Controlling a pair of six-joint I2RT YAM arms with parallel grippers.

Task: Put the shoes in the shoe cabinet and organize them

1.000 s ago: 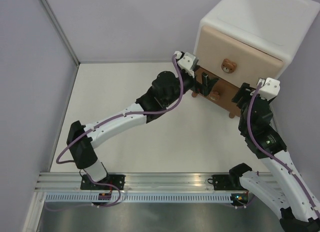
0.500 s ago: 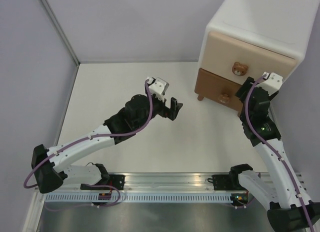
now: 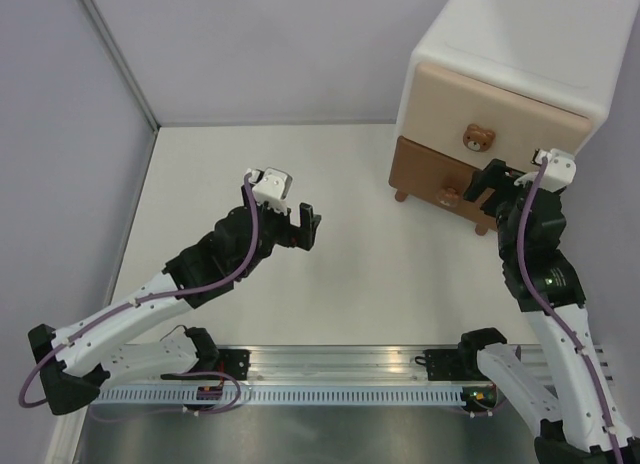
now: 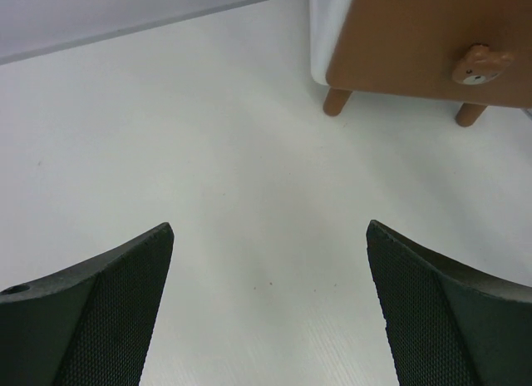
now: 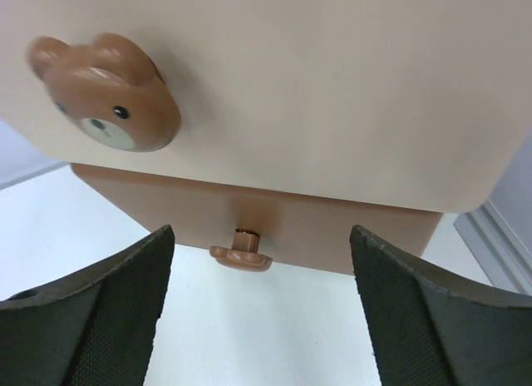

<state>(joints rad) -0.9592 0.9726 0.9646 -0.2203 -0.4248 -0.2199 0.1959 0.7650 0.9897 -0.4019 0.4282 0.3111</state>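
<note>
Top external: shoe cabinet (image 3: 520,44) stood far right on surface (image 3: 360,284), drawers shut, no shoes visible, presumably stowed. Right jaws gaped empty before brown drawer (image 3: 430,169); left jaws spread empty, well apart.

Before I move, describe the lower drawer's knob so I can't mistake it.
Start at the white shoe cabinet in the far right corner. Under its beige upper drawer sits the brown lower drawer. Its knob is the lower bear head, on brown rather than beige.
</note>
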